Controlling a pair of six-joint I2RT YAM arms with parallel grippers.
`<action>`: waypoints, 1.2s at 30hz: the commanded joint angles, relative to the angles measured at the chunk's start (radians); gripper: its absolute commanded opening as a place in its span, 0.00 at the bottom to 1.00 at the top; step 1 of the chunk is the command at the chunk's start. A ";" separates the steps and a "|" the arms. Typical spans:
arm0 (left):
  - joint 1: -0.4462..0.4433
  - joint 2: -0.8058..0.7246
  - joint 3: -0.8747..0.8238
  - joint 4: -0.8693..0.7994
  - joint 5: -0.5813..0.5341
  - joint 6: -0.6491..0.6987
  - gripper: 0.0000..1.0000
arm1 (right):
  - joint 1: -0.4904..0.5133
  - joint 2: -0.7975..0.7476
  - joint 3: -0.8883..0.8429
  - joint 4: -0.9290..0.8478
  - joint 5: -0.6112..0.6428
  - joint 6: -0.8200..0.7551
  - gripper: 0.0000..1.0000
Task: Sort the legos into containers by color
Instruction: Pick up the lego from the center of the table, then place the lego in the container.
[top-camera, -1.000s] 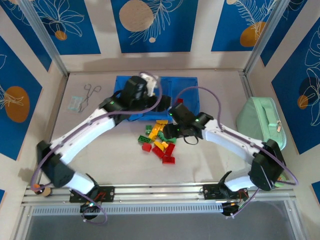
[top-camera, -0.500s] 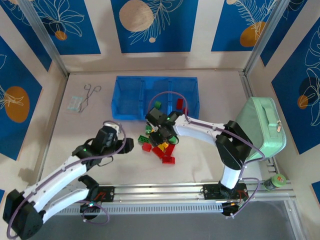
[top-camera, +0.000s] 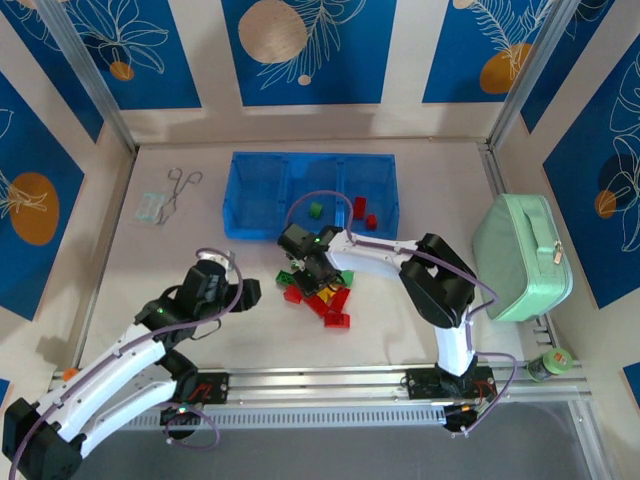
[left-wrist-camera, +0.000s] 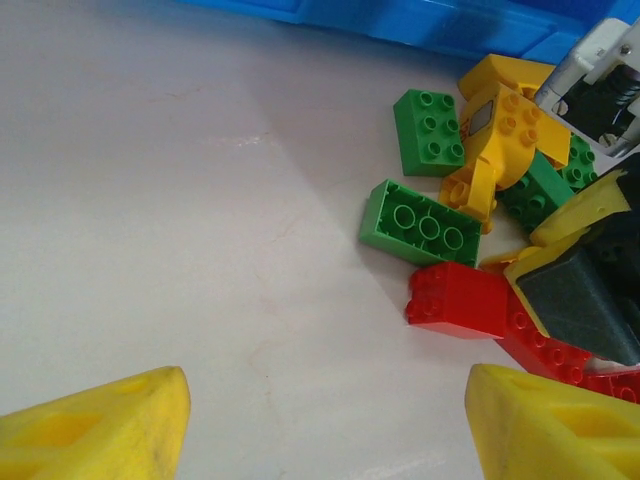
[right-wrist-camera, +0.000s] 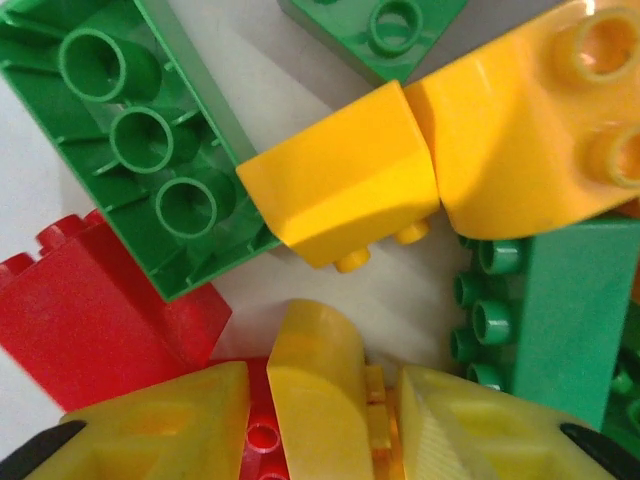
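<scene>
Pinch by right gripper (right-wrist-camera: 325, 425) on yellow brick (right-wrist-camera: 315, 385) maybe not tight (can't tell): could slip out or drag red brick (right-wrist-camera: 100, 320) w/ it. Left gripper (left-wrist-camera: 330, 430) open, empty.

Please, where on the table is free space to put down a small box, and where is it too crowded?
Bare table lies left of the tray, between the forceps and the left gripper. The strip behind the tray is also bare. Crowded: the lego pile, with the right gripper in it.
</scene>
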 joint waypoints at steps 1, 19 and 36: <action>0.003 -0.020 -0.012 -0.028 -0.027 0.008 0.73 | 0.023 0.032 0.032 -0.049 0.042 0.016 0.33; 0.003 -0.194 -0.038 -0.160 -0.072 0.003 0.71 | 0.004 0.041 0.563 -0.244 0.160 -0.026 0.15; 0.000 -0.259 -0.035 -0.177 0.004 -0.045 0.71 | -0.142 0.566 1.282 -0.136 -0.058 0.030 0.15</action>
